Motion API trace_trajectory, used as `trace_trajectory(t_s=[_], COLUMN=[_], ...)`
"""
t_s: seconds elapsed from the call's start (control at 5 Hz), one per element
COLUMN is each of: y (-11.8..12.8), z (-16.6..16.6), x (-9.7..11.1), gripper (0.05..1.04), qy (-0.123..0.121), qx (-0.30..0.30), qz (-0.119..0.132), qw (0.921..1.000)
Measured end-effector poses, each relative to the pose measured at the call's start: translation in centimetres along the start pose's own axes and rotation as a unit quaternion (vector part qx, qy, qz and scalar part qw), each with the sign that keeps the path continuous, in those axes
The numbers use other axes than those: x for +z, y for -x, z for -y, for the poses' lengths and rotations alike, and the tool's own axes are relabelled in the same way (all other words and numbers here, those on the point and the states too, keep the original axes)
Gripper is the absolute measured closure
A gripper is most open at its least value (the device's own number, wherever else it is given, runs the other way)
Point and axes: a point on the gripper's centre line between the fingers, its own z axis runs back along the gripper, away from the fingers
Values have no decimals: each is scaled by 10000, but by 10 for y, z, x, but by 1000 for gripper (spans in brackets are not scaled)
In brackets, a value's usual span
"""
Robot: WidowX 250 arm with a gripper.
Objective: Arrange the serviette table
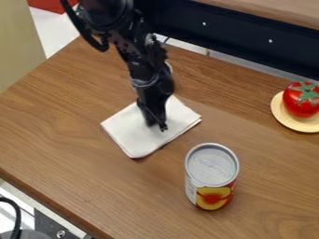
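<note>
Here's the black robot claw [156, 127] down at the folded white cloth serviette [128, 130], its grip impossible to tell; the serviette lies directly beneath it, and nearer the camera stands a silver-topped, fruit-labelled cylindrical can [211, 170].

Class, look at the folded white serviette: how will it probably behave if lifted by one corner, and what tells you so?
The serviette is probably floppy, since it lies flat in thin layers, so a lifted corner would likely sag. It may unfold too, because layers show stacked along its lower-right edge.
</note>
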Motion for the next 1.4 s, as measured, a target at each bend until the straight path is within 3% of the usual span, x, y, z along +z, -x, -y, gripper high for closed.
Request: trace_trajectory(t_s=[1.0, 1.4], y=[55, 75], z=[-17, -30], x=[6, 9], gripper=[1031, 1031], qy=[35, -15], qx=[-230, -233], qz=[-428, -379], qw=[9988, 9990])
